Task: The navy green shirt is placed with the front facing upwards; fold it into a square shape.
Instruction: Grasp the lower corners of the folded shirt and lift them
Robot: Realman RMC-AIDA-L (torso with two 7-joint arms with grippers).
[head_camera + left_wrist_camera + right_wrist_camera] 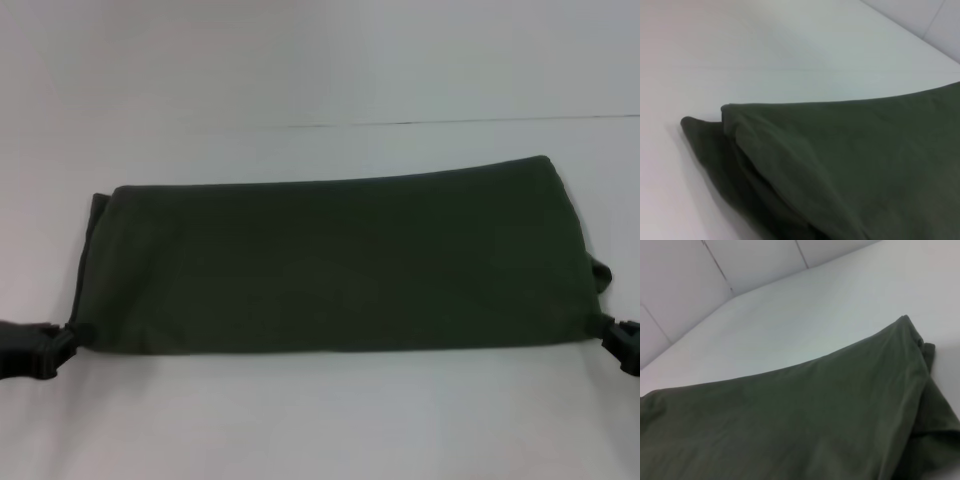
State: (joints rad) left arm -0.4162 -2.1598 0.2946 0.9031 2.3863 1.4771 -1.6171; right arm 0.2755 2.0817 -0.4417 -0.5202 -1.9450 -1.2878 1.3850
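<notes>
The navy green shirt (340, 265) lies on the white table as a wide, dark olive band folded lengthwise, plain side up with no print showing. My left gripper (62, 342) is at the band's near left corner, shut on the cloth. My right gripper (610, 332) pinches the near right corner, which is drawn out to a small point. A bit of an under layer pokes out at the shirt's right end (600, 272) and along its left end (95, 225). The left wrist view shows layered folds of the shirt (850, 165); the right wrist view shows a smooth stretch of the shirt (805, 425). Neither shows fingers.
The white table (320, 420) runs in front of the shirt and behind it up to a thin seam line (450, 122). Pale wall panels (685, 285) stand beyond the table's far edge in the right wrist view.
</notes>
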